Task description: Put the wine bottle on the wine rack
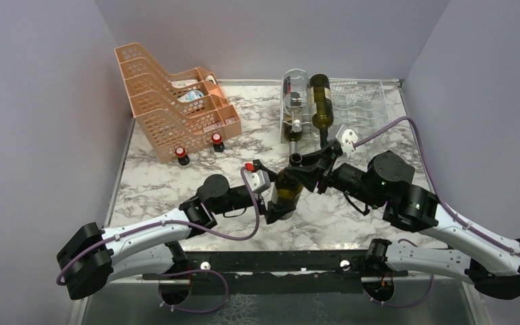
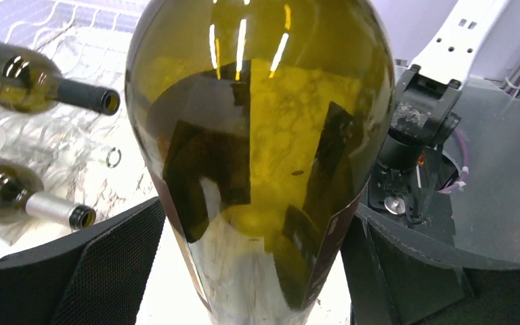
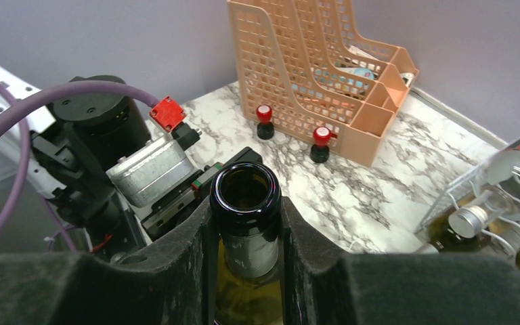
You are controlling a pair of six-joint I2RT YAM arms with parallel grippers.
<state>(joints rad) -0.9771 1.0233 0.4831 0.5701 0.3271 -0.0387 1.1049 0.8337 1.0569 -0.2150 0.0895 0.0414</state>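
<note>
Marble-patterned tabletop (image 1: 176, 183) fills a grey-walled booth. Between the two arms the wine bottle (image 1: 286, 193), olive-green and uncorked, is held by the right one only. The left gripper (image 1: 275, 203) is open around its wide lower body, pads (image 2: 108, 271) closing in on either side, and the right gripper (image 3: 245, 244) is clenched round the neck just under the open mouth. Whether the base touches the table I cannot tell. Beyond the right gripper, well apart, stands the wine rack (image 1: 362, 101), with a clear bottle (image 1: 295, 95) and a green bottle (image 1: 321, 101) lying in its left cradles. Ahead and left of the left gripper sit orange perforated trays (image 1: 176, 101) and two red-capped stamps (image 1: 183, 156)
</note>
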